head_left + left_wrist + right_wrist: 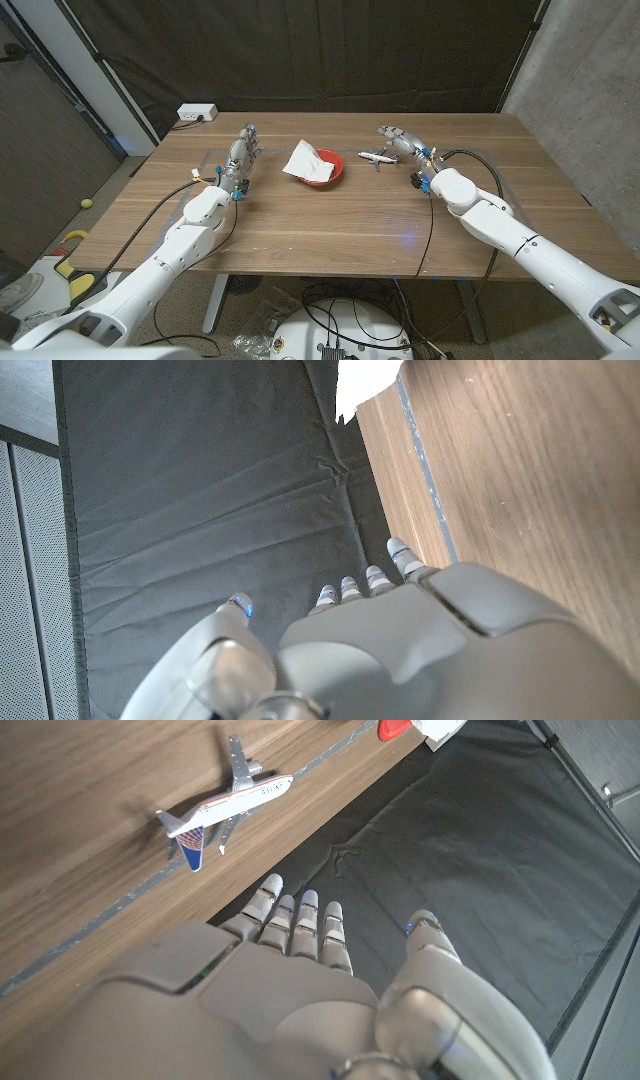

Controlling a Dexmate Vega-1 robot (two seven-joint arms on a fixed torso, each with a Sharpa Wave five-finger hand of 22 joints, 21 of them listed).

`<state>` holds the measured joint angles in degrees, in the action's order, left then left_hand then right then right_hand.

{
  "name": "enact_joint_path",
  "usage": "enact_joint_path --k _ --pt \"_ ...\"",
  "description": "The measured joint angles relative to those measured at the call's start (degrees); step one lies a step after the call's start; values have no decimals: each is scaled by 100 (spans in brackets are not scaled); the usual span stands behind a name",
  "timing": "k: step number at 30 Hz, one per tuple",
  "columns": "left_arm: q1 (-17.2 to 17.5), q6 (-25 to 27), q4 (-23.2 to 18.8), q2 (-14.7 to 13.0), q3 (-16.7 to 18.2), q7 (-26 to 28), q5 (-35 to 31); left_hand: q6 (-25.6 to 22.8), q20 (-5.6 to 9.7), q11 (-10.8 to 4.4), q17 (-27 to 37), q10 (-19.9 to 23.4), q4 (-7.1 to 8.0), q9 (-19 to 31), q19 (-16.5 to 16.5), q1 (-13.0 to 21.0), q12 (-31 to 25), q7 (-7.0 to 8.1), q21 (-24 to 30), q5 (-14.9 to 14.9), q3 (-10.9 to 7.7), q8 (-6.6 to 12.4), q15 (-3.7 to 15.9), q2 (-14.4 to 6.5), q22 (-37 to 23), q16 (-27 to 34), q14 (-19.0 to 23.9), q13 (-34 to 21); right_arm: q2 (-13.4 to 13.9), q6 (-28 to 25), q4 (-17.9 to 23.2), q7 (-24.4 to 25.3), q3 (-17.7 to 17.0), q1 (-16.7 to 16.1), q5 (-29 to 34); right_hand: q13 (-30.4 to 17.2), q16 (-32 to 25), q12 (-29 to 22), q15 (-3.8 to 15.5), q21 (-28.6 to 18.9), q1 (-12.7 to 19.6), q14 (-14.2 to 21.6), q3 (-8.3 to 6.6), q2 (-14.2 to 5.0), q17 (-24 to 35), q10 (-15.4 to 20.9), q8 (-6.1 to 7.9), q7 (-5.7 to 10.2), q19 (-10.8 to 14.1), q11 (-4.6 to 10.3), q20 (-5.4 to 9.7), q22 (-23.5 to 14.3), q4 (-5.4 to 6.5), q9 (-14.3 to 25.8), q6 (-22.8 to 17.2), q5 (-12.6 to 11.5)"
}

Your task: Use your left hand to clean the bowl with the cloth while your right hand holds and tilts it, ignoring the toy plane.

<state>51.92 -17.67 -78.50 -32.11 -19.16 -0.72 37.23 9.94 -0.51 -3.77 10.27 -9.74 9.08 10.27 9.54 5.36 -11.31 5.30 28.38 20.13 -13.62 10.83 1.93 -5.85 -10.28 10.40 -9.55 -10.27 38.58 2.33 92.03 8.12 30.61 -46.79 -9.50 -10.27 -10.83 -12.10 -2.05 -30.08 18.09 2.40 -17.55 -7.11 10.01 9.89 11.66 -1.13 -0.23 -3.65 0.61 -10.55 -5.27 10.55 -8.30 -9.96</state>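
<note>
A red bowl [325, 180] sits mid-table toward the far side, with a white cloth [306, 160] lying in it and draped over its left rim. A corner of the cloth [365, 382] shows in the left wrist view. My left hand [241, 155] stands to the left of the bowl, apart from it, fingers straight and holding nothing. My right hand [404, 143] is to the right of the bowl, fingers extended, empty. The small white toy plane [377, 158] lies between the bowl and my right hand; the plane [226, 800] also shows in the right wrist view.
A white power strip [197, 113] lies at the table's far left corner. A dark curtain [330, 50] hangs behind the table. Cables run along both arms. Bare wood [330, 235] spreads across the near half of the table.
</note>
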Motion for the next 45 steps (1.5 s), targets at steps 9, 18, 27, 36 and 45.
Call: enact_joint_path --k 9,18,27,36,45 --pt "92 -12 -113 -69 39 26 11 0 0 0 0 0 0 0 0 24 0 0 -22 0 0 0 0 -24 0 0 0 0 130 -439 516 109 227 58 596 0 -44 -57 123 -2 55 363 -16 -55 -16 230 6 -34 186 39 83 0 -50 -1 -260 0" --pt "138 -32 -169 -109 47 56 -30 0 0 0 0 0 0 -1 0 23 0 0 -22 0 0 0 0 -23 0 0 0 0 123 -879 805 99 429 178 1052 0 -88 -88 133 24 256 603 -89 -106 -15 321 22 -41 215 31 73 0 -123 -1 -390 0" --pt "177 -71 -183 -127 55 88 -75 0 -2 0 -1 0 0 -1 -2 22 0 0 -44 0 0 0 0 -22 1 0 0 0 40 -1236 924 -38 632 351 1389 0 -16 3 184 85 758 552 -314 -304 -15 161 -25 -92 276 80 134 1 -348 -1 -272 -45" --pt "211 -101 -215 -147 66 132 -120 0 -32 0 -1 0 0 -1 -33 22 0 0 -44 0 0 0 0 -22 1 0 0 1 -88 -1539 934 -191 824 565 1634 0 -16 2 312 85 979 618 -373 -185 -15 133 -25 -92 375 114 144 1 -405 -2 -272 -45" --pt "240 -103 -258 -178 82 177 -159 0 -32 0 -1 0 0 -1 -32 22 0 0 -44 0 0 0 0 -22 1 0 0 1 -290 -1800 802 -324 1151 909 1901 0 -88 -67 422 17 1287 1037 -348 -28 -14 464 0 -93 748 177 153 1 -430 27 -441 -45"
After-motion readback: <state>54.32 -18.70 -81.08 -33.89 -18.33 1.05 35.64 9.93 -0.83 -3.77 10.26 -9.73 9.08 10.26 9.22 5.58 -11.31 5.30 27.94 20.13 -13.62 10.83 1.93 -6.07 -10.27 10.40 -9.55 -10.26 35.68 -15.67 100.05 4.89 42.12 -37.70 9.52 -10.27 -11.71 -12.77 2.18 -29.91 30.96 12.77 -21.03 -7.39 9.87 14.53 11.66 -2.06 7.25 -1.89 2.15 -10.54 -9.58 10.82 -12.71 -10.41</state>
